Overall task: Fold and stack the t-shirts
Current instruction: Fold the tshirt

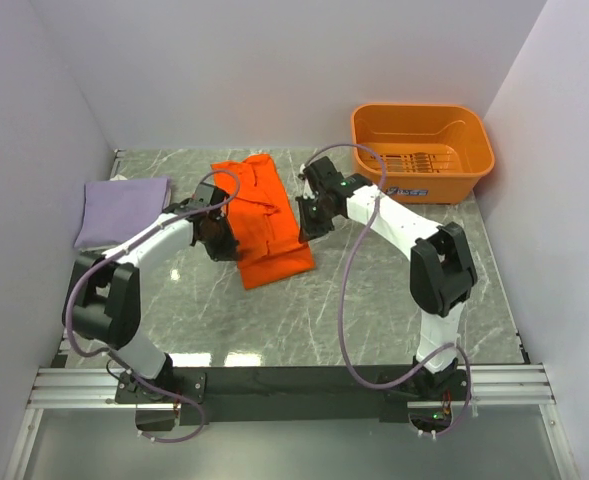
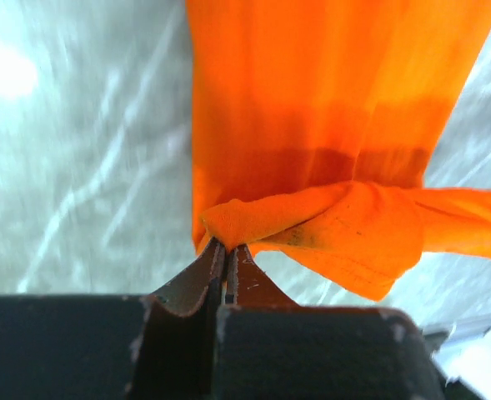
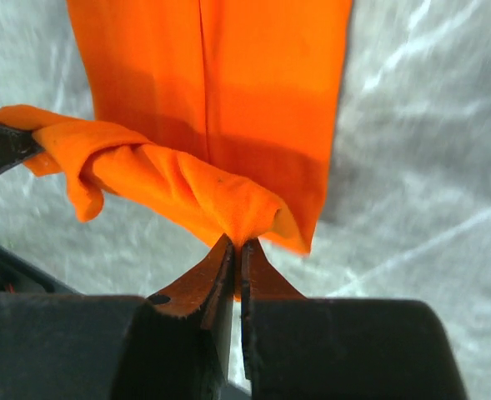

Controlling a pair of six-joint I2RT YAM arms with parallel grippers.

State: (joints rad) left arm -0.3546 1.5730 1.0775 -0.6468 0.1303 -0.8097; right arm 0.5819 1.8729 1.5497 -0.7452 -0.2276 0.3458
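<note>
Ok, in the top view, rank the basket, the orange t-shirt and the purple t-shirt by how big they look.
1. orange basket and orange t-shirt: they look about alike, too close to rank.
2. purple t-shirt: folded, clearly the smallest.

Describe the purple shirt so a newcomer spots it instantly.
Start at the grey marble table and go to its far left corner. The lavender t-shirt lies there, folded into a flat rectangle. It is the only pale purple t-shirt; the orange t-shirt mid-table and the orange basket far right are both bright orange.
</note>
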